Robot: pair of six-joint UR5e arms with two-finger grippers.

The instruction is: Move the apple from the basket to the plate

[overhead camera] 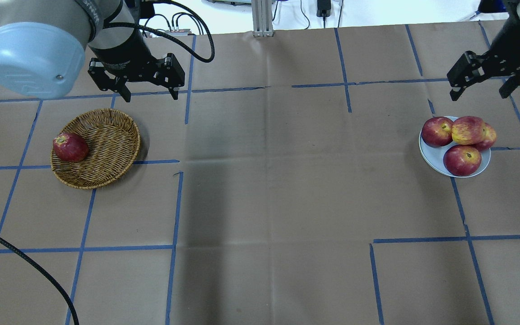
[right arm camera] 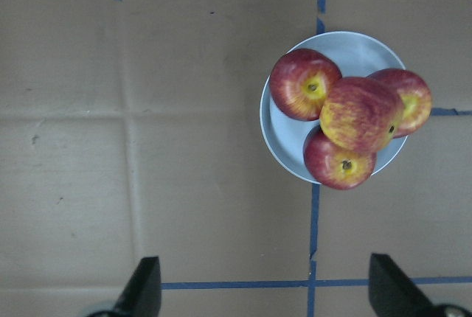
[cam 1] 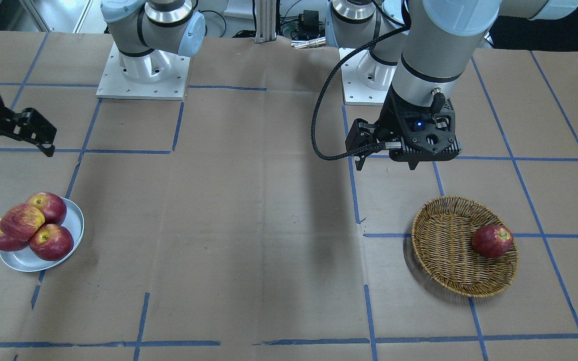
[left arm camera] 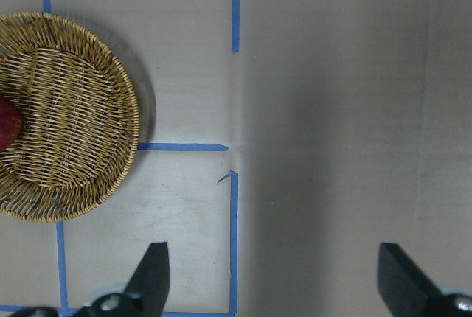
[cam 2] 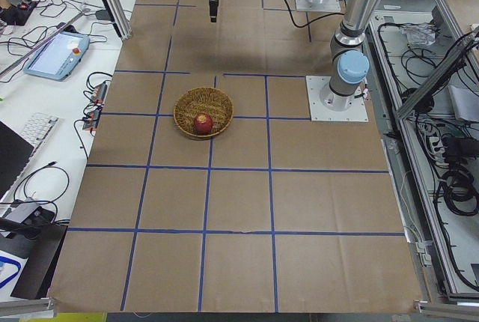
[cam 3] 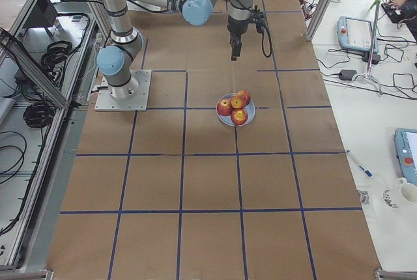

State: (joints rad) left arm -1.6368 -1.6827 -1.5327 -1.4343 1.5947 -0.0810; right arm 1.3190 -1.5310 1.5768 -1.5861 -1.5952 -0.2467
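The woven basket (overhead camera: 106, 144) is brown, and the deep-red apple (overhead camera: 70, 147) lies in it. The top apple (overhead camera: 467, 130) on the pale grey-white plate (overhead camera: 431, 158) is pinkish-red with yellow streaks. The brown table (overhead camera: 264, 189) has blue tape lines (overhead camera: 106, 248).

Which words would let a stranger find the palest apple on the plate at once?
Find the pale plate on the robot's right, piled with four apples. The apple rests on top of the other three. It alone is pinkish-red streaked with yellow; the others are deep red.
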